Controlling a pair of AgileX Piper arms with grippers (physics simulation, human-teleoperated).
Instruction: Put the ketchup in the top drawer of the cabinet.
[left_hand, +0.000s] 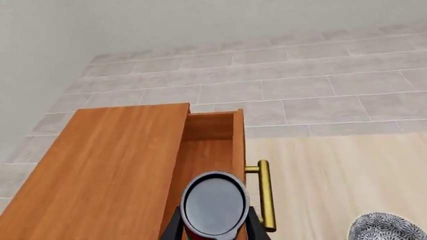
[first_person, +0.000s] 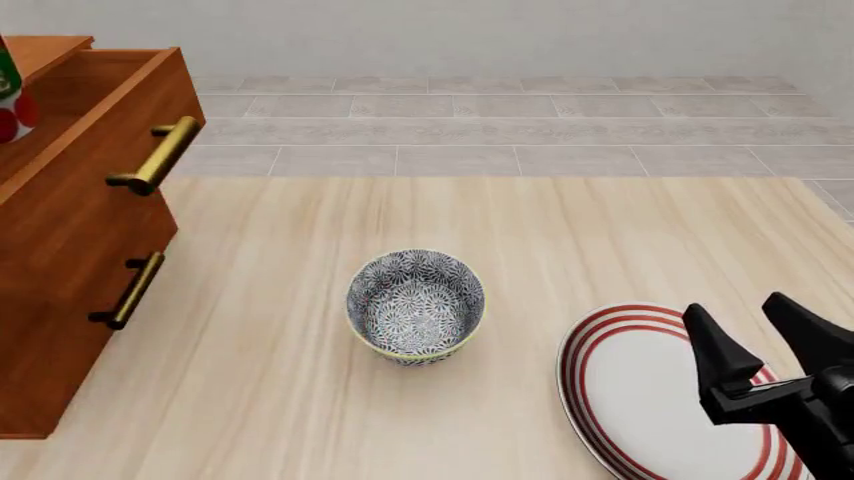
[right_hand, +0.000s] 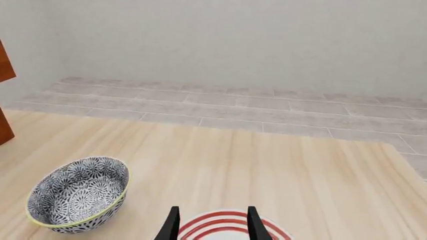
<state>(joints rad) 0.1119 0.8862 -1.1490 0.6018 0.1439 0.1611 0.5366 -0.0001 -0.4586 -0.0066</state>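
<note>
Left hand (left_hand: 215, 231) points forward and down over the pulled-out top drawer (left_hand: 207, 165) of the cabinet (left_hand: 100, 175), fingers pinching the ketchup (left_hand: 215, 205), seen at nine o'clock in the front view. Right hand (first_person: 754, 335) hangs spread above the striped plate (first_person: 641, 385) at five o'clock on the bench (first_person: 441, 215).

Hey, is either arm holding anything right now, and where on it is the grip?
The left pincer grips the ketchup by its sides, just below the top. The right pincer is open and empty.
</note>
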